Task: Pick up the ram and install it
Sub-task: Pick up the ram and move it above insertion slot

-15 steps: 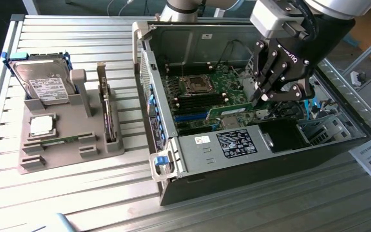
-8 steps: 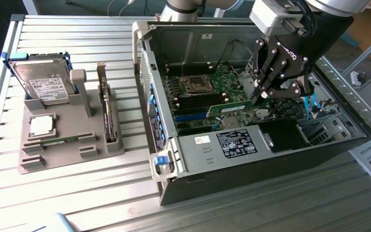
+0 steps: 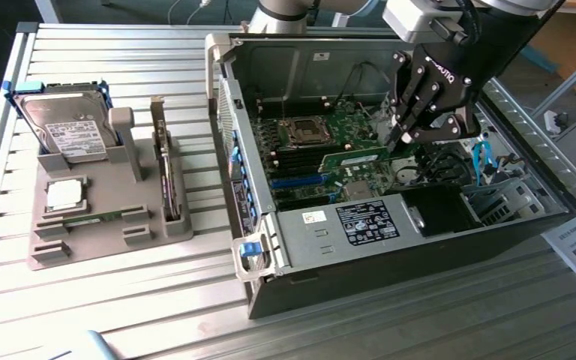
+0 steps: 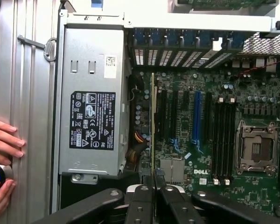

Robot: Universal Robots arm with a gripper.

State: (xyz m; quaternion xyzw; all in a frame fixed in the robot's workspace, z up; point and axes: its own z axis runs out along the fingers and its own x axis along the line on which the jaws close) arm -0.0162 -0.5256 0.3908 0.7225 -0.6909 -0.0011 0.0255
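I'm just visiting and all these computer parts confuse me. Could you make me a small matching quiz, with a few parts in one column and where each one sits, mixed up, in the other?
Things:
1. ram
2. hard drive
3. processor chip
4. power supply

Places:
A. lying flat on the grey holder
B. inside the computer case, bearing a black label
C. clamped in the gripper, over the motherboard
D. standing on edge in the grey holder

Pairs: 1-C; 2-D; 3-A; 4-B
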